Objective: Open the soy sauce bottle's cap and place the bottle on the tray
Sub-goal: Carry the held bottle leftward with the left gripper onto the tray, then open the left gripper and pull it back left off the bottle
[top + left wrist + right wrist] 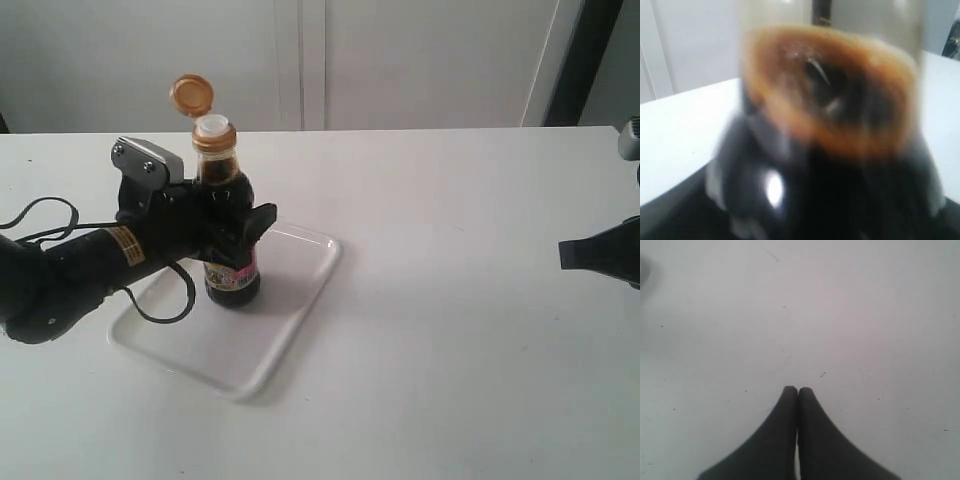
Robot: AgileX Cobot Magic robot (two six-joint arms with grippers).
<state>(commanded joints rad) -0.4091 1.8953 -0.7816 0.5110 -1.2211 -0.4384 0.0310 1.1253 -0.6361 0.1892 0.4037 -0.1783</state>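
The soy sauce bottle (231,276) stands upright on the white tray (285,325), its pink and yellow label low on the body. Its orange-brown cap (191,95) is flipped open, hinged back from the collar, and the white spout (213,126) shows. My left gripper (238,225) is shut on the bottle's dark middle. In the left wrist view the bottle (830,125) fills the frame as a blur of orange-brown and black. My right gripper (798,389) is shut and holds nothing over bare white table; it shows at the right edge of the exterior view (565,254).
The white table (450,330) stretches between the tray and the right arm. A black cable (45,215) loops beside the left arm. A white wall stands behind the table's far edge.
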